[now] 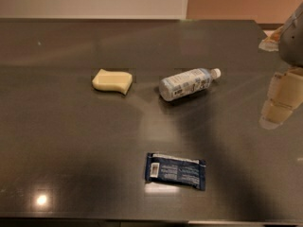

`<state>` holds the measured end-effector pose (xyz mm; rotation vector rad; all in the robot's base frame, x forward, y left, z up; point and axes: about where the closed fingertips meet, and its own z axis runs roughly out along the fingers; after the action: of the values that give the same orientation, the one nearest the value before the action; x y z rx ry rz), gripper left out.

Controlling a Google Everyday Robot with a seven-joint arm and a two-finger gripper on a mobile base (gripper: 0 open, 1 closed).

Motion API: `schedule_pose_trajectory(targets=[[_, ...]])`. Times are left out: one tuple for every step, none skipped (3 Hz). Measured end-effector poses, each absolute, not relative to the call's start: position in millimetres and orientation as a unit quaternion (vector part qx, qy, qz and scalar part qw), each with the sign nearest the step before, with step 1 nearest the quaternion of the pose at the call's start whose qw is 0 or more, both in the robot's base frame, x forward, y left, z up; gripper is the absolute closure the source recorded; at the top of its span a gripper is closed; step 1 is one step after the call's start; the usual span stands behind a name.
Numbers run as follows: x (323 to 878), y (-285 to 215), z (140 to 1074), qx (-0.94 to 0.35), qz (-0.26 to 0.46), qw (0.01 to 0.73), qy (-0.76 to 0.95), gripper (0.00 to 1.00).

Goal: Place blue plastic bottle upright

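Observation:
The blue plastic bottle (188, 83) lies on its side on the dark table (71, 141), right of centre. It is clear, with a pale blue-white label, and its white cap points to the right and slightly away. My gripper (278, 100) hangs at the right edge of the view, above the table, to the right of the bottle and apart from it. It holds nothing that I can see.
A pale yellow sponge (112, 80) lies left of the bottle. A flat dark-blue snack wrapper (175, 170) lies near the table's front edge. The table's far edge meets a wall at the top of the view.

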<state>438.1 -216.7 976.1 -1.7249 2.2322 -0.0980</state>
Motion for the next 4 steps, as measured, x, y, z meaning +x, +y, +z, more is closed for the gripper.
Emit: schedule_pose_trajectory(targets=[[438, -217, 976, -0.603, -0.034, 0.159, 0.781, 0.00], [444, -214, 979, -0.610, -0.039, 0.160, 0.775, 0.00], [463, -206, 979, -0.633, -0.043, 0.157, 0.757, 0.00], [489, -194, 977, -0.661, -0.044, 0.152, 0.733, 0.00]])
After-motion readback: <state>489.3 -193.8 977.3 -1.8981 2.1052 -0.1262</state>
